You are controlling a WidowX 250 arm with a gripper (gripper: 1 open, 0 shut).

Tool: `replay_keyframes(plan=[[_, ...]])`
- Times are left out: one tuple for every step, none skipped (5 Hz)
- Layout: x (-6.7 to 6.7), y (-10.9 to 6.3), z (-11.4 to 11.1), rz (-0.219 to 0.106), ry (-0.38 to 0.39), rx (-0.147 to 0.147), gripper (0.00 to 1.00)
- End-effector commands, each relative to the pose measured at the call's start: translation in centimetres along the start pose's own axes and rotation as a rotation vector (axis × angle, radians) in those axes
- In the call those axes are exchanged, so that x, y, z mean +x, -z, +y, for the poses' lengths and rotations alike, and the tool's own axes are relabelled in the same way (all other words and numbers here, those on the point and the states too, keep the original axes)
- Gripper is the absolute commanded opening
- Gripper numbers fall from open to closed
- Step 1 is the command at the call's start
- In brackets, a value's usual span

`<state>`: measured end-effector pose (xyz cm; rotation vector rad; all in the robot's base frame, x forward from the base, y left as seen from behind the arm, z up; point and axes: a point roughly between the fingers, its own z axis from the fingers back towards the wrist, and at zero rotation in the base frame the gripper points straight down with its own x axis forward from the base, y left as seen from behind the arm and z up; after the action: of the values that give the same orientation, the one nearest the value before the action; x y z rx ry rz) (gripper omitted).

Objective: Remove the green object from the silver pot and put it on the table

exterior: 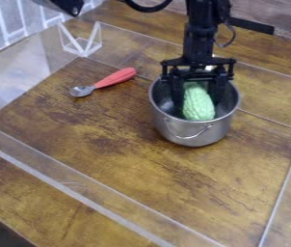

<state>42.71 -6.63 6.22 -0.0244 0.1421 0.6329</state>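
Observation:
The green object (198, 104), a bumpy light-green gourd, stands nearly upright inside the silver pot (174, 130), its top reaching about rim height. My gripper (198, 92) comes straight down from above with its black fingers (174, 85) pressed against both sides of the gourd, shut on it. The gourd's lower end sits below the pot's rim. The pot rests right of centre on the dark wooden table (96, 145).
A red-handled spoon (106, 80) lies on the planks left of the pot. A clear acrylic wall (58, 169) runs diagonally across the front, and a small clear stand (80, 39) sits at the back left.

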Motion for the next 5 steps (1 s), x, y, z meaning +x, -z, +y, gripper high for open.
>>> replay_keyframes(plan=[[0.2,-7.8,0.2,-0.108,0.008,-0.138,0.00],[0.2,-10.0,0.5,-0.094,0.022,-0.185,0.00],[0.0,-12.5,1.3,-0.098,0.029,-0.230,0.00],[-0.2,-13.7,2.5,-0.107,0.032,-0.270,0.00],[-0.6,-12.2,5.2,-0.122,0.035,-0.268,0.00]])
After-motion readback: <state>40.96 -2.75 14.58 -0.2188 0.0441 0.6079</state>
